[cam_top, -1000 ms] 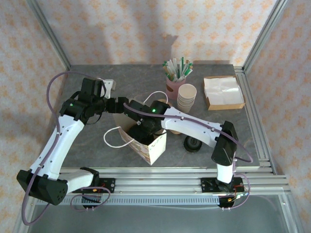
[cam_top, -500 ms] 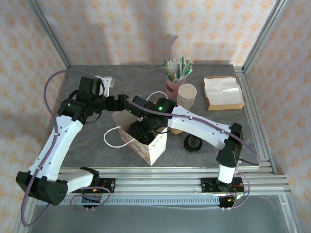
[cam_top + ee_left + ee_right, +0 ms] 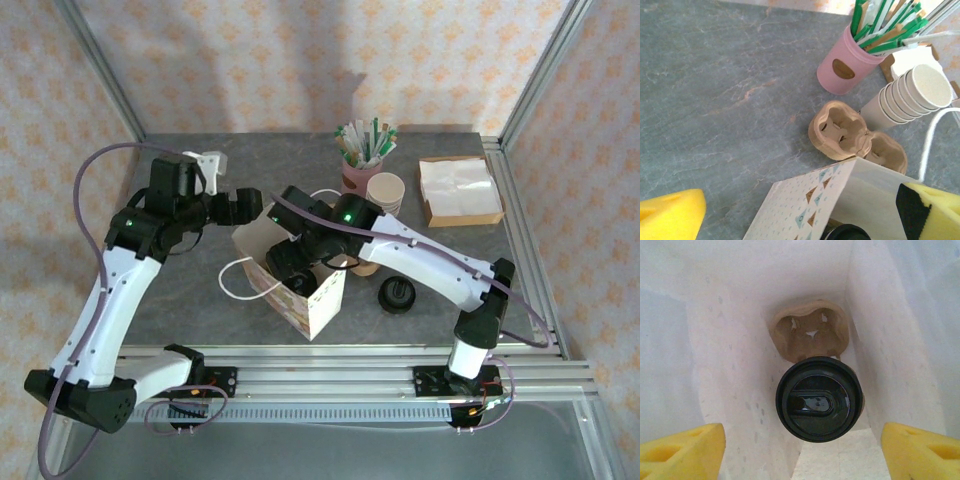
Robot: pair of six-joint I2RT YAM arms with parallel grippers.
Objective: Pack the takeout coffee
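Overhead, the right end effector (image 3: 296,268) covers the mouth of the paper bag (image 3: 325,300) at table centre, partly hiding the takeout coffee (image 3: 819,399). Its wrist camera shows us the cup inside the bag, at 6 o'clock of a pulp carrier (image 3: 810,332), with the pads wide and clear of it. The left end effector (image 3: 245,207), at the bag's 11 o'clock, stands wide and empty.

A paper bag (image 3: 322,305) stands on the desk (image 3: 190,300), near the middle and toward the front. At the bottom of the bag lies a cup carrier (image 3: 810,332), and the coffee cup (image 3: 819,399) sits in one of its pockets. The right gripper (image 3: 293,268) hangs over the bag's mouth. The left gripper (image 3: 250,205) is just beside the bag's back left corner. A second carrier (image 3: 840,131) lies on the desk behind the bag. Behind that stand a pot of straws (image 3: 362,170) and, to its right, a stack of cups (image 3: 384,200). A box of napkins (image 3: 460,190) is farther right. A lid (image 3: 397,296) lies right of the bag.
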